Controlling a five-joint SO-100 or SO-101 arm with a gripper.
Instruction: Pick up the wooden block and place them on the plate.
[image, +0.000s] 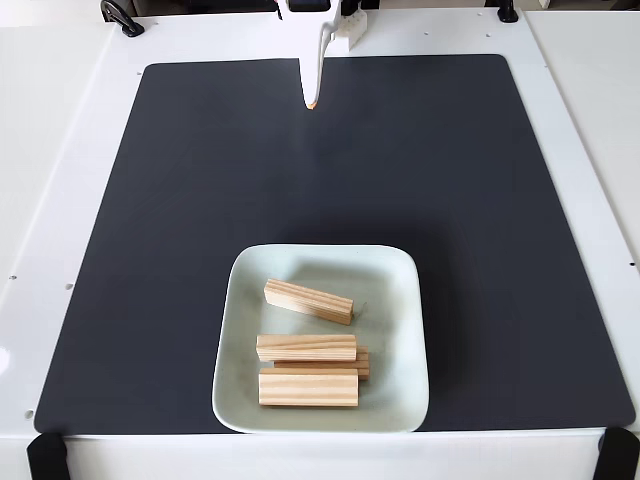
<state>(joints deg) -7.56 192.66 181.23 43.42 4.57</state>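
Already resting on the pale mint-white square plate (396, 300): small pale wooden blocks (308, 301), seemingly light, stiff; best pinched across narrow sides. White hand (312, 100) apart, apparently pressed together.

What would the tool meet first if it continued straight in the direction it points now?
Probably the bare black mat just below the tool tip; the plate lies farther along, though depth is unclear.

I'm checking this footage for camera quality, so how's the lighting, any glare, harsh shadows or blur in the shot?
In the fixed view the lighting is bright and even; the white table looks nearly washed out; the dark mat shows no glare; the blocks cast soft shadows on the plate; grain stripes look sharp; the gripper looks in focus.
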